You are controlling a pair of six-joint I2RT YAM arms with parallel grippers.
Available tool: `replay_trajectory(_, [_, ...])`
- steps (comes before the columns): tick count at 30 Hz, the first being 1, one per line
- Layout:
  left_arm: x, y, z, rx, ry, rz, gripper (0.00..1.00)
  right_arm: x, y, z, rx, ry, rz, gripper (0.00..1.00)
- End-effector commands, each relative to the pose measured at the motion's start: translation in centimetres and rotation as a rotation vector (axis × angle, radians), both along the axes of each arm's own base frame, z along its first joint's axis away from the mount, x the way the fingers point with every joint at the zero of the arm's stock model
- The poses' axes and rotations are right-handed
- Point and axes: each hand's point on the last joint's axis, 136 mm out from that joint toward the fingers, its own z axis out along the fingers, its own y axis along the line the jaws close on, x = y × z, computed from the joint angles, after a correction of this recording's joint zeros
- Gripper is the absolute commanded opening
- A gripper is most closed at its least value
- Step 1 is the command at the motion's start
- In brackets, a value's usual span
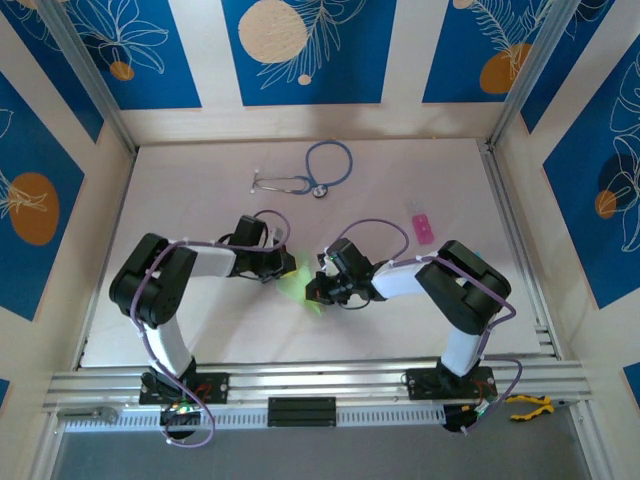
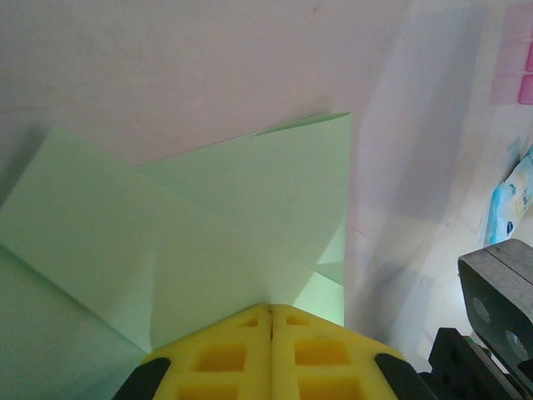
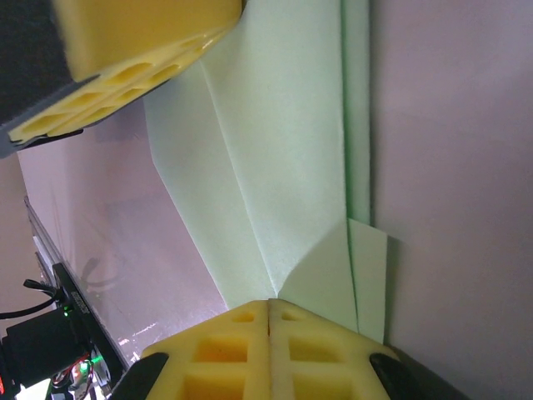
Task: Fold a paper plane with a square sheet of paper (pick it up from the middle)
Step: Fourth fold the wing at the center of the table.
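Observation:
The square sheet of paper (image 1: 299,286) is pale green and partly folded, and it lies on the table between my two grippers. In the left wrist view the paper (image 2: 208,225) shows overlapping folded flaps that run into the tip of my left gripper (image 2: 271,310), whose yellow fingers are pressed together on its near edge. My right gripper (image 3: 269,304) is also shut, and creases of the paper (image 3: 283,150) meet at its fingertips. From above, the left gripper (image 1: 283,270) is at the sheet's upper left and the right gripper (image 1: 316,290) at its right.
A blue stethoscope (image 1: 310,175) lies at the back of the table. A small pink block (image 1: 422,226) sits to the right. A teal-and-white packet (image 2: 510,200) lies near the right arm. Yellow-handled pliers (image 1: 530,405) rest on the front rail.

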Motion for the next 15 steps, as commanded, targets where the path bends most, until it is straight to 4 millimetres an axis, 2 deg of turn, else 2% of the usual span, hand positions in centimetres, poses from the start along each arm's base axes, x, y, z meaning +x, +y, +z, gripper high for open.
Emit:
replay_trajectory(1, [-1.4, 1.8, -3.2, 0.079, 0.063, 0.017, 0.06, -1.5, -1.2, -0.5, -0.056, 0.054, 0.022, 0.03])
replay_trajectory(5, [-1.8, 2.0, -3.2, 0.088, 0.060, 0.017, 0.06, -0.4, 0.5, 1.7, -0.016, 0.010, 0.034, 0.03])
replay_trajectory(7, [-1.8, 2.0, -3.2, 0.087, 0.058, 0.015, 0.06, 0.3, 1.1, 2.0, -0.021, -0.004, 0.029, 0.03])
replay_trajectory(9, [-1.7, 1.9, -3.1, 0.084, 0.057, 0.014, 0.06, 1.1, 1.7, 1.9, -0.027, -0.009, 0.020, 0.04])
replay_trajectory(12, [-1.6, 1.8, -2.9, 0.079, 0.054, 0.012, 0.06, 2.1, 1.8, 0.9, -0.068, -0.005, 0.007, 0.03])
replay_trajectory(15, [-1.6, 1.8, -2.8, 0.076, 0.053, 0.011, 0.06, 2.4, 2.1, -0.3, -0.079, 0.020, 0.016, 0.04])
